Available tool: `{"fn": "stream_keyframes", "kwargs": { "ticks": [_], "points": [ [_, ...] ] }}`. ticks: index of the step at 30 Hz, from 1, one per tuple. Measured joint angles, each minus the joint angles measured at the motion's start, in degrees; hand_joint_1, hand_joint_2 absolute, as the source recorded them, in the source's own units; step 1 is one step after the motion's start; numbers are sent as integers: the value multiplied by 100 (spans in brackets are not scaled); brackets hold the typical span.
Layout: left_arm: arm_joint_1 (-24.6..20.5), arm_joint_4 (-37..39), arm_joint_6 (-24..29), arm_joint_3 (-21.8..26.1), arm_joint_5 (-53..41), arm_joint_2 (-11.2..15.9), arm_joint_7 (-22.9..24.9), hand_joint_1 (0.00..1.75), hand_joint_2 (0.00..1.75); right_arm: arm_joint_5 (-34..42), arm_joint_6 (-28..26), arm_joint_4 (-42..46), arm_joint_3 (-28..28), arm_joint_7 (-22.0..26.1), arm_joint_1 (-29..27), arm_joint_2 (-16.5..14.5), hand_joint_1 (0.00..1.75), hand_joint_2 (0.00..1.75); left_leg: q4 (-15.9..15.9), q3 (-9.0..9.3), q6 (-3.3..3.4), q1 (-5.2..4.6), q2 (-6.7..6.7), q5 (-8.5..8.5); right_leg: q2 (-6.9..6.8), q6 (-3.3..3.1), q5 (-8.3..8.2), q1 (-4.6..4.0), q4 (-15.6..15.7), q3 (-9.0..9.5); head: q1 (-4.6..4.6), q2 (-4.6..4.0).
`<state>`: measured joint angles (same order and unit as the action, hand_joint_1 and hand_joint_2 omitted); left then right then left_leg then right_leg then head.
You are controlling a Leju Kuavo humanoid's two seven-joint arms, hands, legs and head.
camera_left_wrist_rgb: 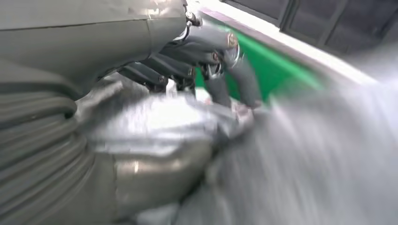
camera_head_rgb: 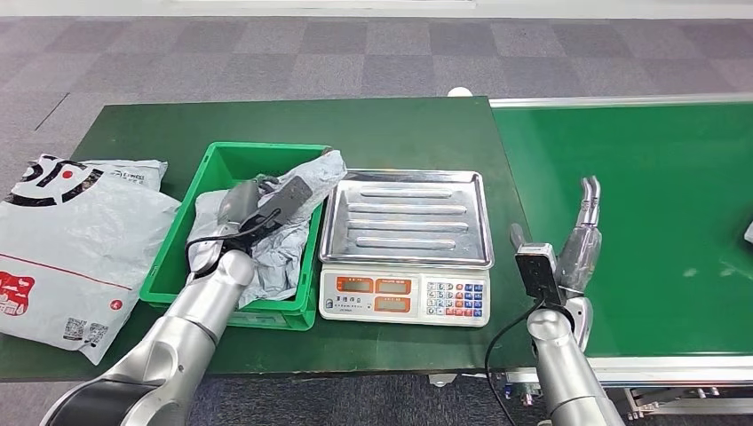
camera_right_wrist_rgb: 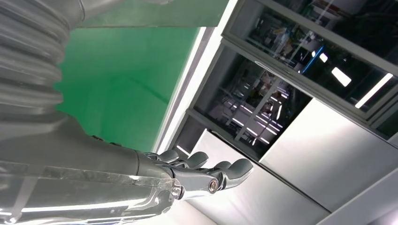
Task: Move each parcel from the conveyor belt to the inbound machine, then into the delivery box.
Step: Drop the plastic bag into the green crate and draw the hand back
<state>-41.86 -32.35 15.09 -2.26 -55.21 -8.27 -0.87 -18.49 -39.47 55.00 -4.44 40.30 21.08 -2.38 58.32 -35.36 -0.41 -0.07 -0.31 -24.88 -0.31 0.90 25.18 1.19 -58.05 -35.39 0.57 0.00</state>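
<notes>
Reaching into the green box [camera_head_rgb: 217, 160], the left robot hand [camera_head_rgb: 238, 206] rests on a grey parcel [camera_head_rgb: 293, 235] lying inside it (beside the scale [camera_head_rgb: 405, 248] on the desk [camera_head_rgb: 293, 120]). The right robot hand [camera_head_rgb: 582, 232] hovers over the conveyor belt [camera_head_rgb: 657, 186], fingers apart, holding nothing.

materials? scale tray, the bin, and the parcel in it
Scale tray: looks like stainless steel, brushed and shiny, with pressed ribs and bright reflections.
Green bin: looks like moulded plastic, matte, thick rim.
Grey parcel: apparently a thin plastic mailer, soft and glossy; it crumples and folds where the left hand rests on it.
</notes>
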Motion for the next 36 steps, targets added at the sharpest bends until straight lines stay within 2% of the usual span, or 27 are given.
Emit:
{"fn": "stream_keyframes", "kwargs": {
  "ticks": [5, 12, 20, 23, 25, 27, 31, 33, 35, 36],
  "points": [
    [111, -282, 663, 185, 255, -30, -617, 0, 175, -16, 11, 10, 0, 0, -1, 0, 0, 175, 0, 0, 0, 0, 0, 0, 0, 0, 0, 1, 0, 0, 0, 0],
    [485, -936, 1715, 202, 507, -109, -1441, 0, 175, 34, -14, 67, 0, 5, -11, 0, 0, 175, 1, -1, 1, -1, 0, -3, 0, 1, 1, 1, 0, 0, 0, 0],
    [748, -1402, 1955, 202, 597, -181, -1561, 0, 175, 38, -39, 116, 0, 9, -20, 0, 0, 175, 0, 0, 1, 0, 1, -2, 0, 1, 1, 0, 0, -1, 0, 0],
    [807, -1515, 2198, 203, 544, -188, -1627, 0, 175, 56, -43, 119, 0, 9, -21, 0, 0, 175, 0, 0, 1, 0, 1, -1, 1, 1, 1, 0, 0, -1, 0, 0],
    [879, -1697, 2390, 243, 482, -214, -1838, 0, 175, 61, -46, 126, 0, 9, -28, 0, 0, 175, 0, 0, 1, 0, 1, -1, 1, 1, 1, 0, 0, -1, 0, 0],
    [966, -1931, 2470, 352, 607, -281, -2282, 0, 175, 61, -51, 150, 0, 10, -45, 0, 0, 175, 0, -1, 1, 0, 0, -2, 0, 1, 1, 1, 0, -1, 0, 0],
    [1147, -2335, 2419, 429, 1529, -376, -3264, 0, 175, 87, -35, 182, 0, 11, -64, 0, 0, 175, 0, -1, -1, -1, 1, -5, 3, 1, 2, 1, 0, -2, 0, 0],
    [1320, -2728, 2129, 306, 2265, -390, -3702, 0, 175, 125, 16, 193, 0, 11, -64, 0, 0, 175, 0, -1, -1, -1, 2, -7, 7, 2, 3, 1, 1, -4, 0, 0],
    [1513, -3208, 1277, -11, 3158, -358, -3884, 0, 175, 176, 109, 197, -4, 11, -53, 2, 0, 175, 0, -3, 1, -1, -1, -9, 0, 2, 4, 1, 1, -3, 0, 0],
    [1600, -3437, 586, -222, 3665, -322, -3909, 0, 175, 215, 167, 197, -14, 10, -36, 3, 0, 175, 0, -5, 3, -1, -2, -9, -5, 3, 5, 1, 1, -3, 0, 0]
  ]
}}
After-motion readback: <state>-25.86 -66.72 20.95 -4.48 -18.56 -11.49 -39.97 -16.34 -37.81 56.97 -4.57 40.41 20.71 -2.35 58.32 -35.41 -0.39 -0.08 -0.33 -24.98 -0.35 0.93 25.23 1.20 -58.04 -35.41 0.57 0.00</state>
